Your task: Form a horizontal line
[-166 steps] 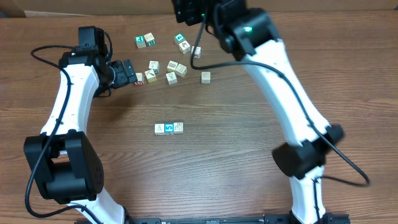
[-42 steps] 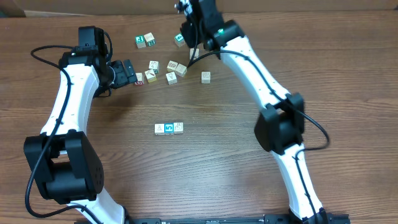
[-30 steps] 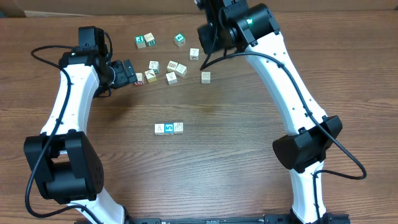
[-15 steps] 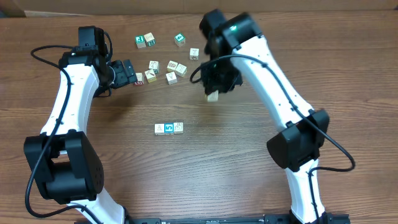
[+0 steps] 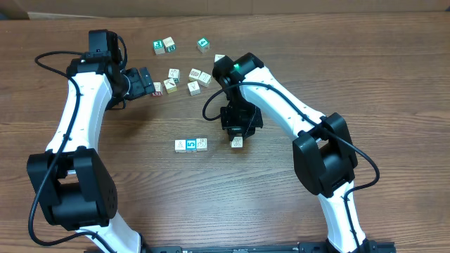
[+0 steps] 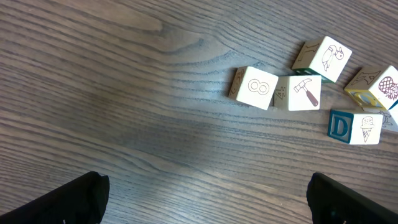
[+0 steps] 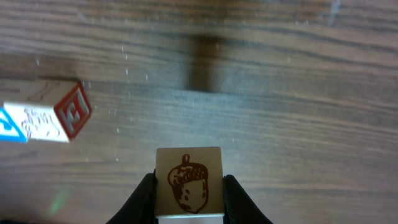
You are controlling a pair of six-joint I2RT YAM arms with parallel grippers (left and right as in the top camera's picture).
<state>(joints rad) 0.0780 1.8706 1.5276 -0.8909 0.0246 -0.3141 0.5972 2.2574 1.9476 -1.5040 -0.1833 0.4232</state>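
Brown wooden table with little picture cubes on it. Right gripper pinches the acorn cube between its two fingers. That cube is level with the row of three cubes, off to its right, with a gap between. The blue 5 cube is the middle one. Left gripper is spread wide and holds nothing, near the loose cubes at the far side
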